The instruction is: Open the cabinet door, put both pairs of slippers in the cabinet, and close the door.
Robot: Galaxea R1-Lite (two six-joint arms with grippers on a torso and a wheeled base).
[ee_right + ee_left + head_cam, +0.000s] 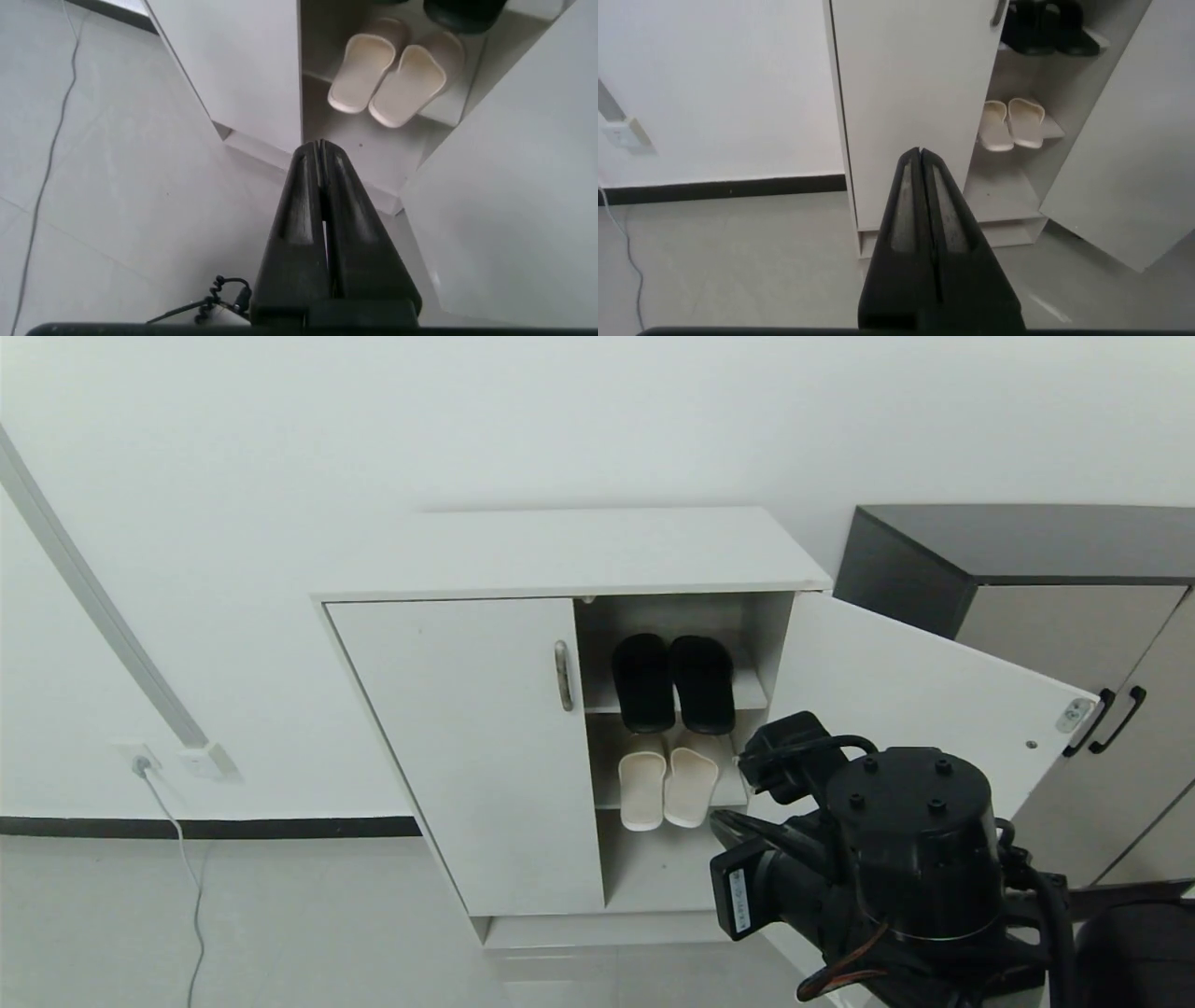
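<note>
A white cabinet (569, 555) is set against the wall, with a dark cabinet (1027, 569) at its 3 o'clock. The left door (467, 747) is shut, and the right door (896, 700) is swung wide open toward 3 o'clock. Inside, the black slippers (674, 683) are laid side by side on the top shelf. The white slippers (667, 787) are laid on the shelf below, at their 6 o'clock. The left fingers (904, 205) are pressed together on nothing and pointed at the shut door's foot. The right fingers (304, 196) are likewise closed and empty, held above the floor before the opening. A socket (140, 761) is fixed at the cabinet's 9 o'clock.
</note>
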